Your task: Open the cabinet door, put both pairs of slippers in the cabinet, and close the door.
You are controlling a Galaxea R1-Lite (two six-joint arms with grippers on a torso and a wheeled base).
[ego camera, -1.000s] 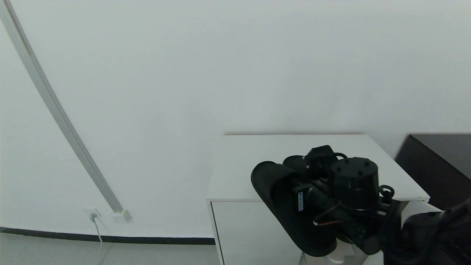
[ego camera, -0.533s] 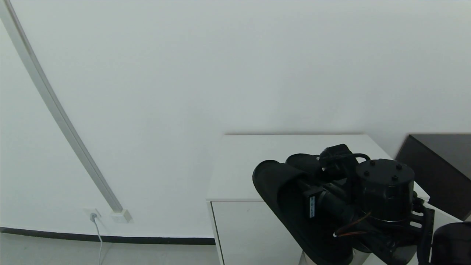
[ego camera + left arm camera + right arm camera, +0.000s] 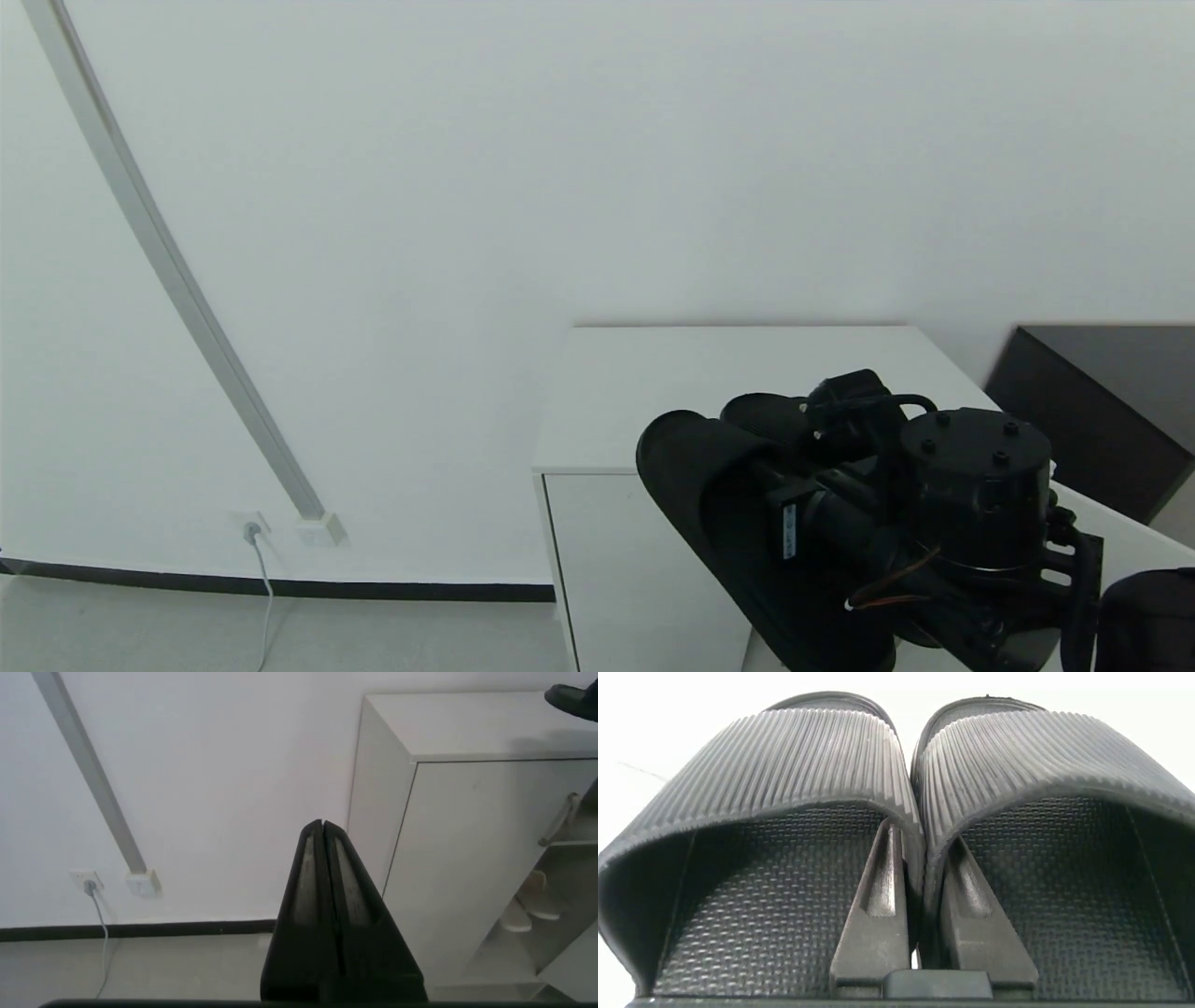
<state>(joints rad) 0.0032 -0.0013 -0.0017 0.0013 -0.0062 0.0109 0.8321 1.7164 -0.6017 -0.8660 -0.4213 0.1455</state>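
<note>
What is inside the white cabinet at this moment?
Past the open door, what look like light slippers lie low inside the cabinet. The door covers the rest of the inside. The black slippers are outside, held by the right claw.

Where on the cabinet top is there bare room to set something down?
The cabinet top is bare along the wall and toward its left edge. Its right front is crowded: the right hand holds the black slippers there.

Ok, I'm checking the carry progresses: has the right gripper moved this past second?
Yes, the right gripper, holding the slippers, shifted up a little.
</note>
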